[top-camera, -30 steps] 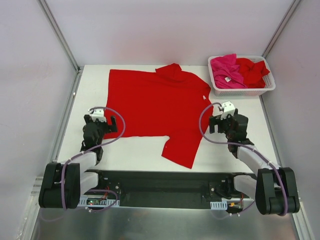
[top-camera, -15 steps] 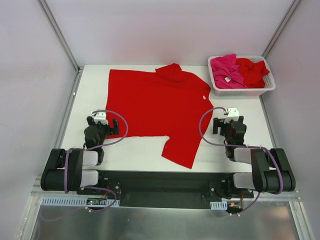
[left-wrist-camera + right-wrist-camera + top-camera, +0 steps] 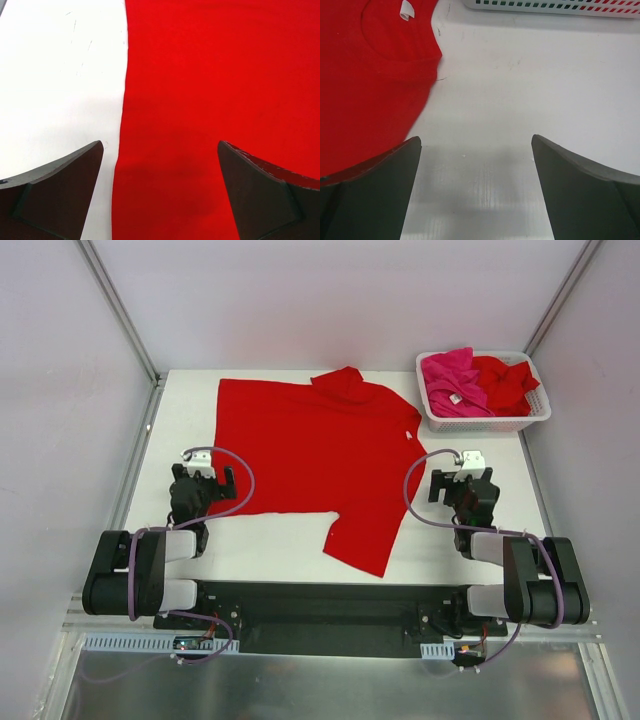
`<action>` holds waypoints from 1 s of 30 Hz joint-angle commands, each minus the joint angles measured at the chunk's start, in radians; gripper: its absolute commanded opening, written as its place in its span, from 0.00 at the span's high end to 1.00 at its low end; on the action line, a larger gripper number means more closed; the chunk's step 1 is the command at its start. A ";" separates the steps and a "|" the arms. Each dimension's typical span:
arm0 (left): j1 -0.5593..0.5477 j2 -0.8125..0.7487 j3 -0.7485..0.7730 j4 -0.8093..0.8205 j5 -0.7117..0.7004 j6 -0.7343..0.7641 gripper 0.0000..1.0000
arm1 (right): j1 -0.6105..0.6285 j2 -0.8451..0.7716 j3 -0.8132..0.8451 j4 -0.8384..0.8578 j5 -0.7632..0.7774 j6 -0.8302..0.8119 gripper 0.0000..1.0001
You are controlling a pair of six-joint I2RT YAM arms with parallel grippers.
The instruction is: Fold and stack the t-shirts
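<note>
One red tee spread flat, two more bunched in basket, both grippers wide

One red t-shirt (image 3: 310, 455) lies flat across the middle of the table (image 3: 280, 540). It's laid sideways: hem to the left, neck to the right w/ a small white tag (image 3: 409, 435) at the collar. One sleeve points to the far edge; the other sticks out toward the arm bases, near-right. Cloth looks mostly smooth.

Far-right corner: white slotted basket (image 3: 484, 424). Inside, a pink t-shirt (image 3: 448, 375) on the left w/ a white label (image 3: 455, 398) showing, and a second red t-shirt (image 3: 508, 380) on the right. Both are crumpled, not folded.

Left gripper (image 3: 203, 483) is at the spread shirt's near-left corner, by the hem. Jaws wide, nothing held. Wrist cam: one finger (image 3: 55, 185) over bare table, the other over red cloth, hem edge running btwn them. Can't tell if the tips touch the cloth.

Right gripper (image 3: 460, 483) is just right of the spread shirt, over bare table, on the near side of the basket. Jaws wide, nothing held. Wrist cam: only white tabletop btwn the fingers, collar and tag at upper left, basket wall along the top edge.
</note>
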 commanded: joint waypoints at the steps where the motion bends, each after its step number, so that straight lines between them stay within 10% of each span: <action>1: 0.002 -0.002 0.013 0.014 -0.014 -0.023 0.01 | -0.008 -0.003 0.026 0.028 -0.029 0.024 0.04; 30: 0.002 0.005 0.012 0.031 -0.016 -0.020 0.01 | -0.006 -0.003 0.026 0.028 -0.029 0.026 0.04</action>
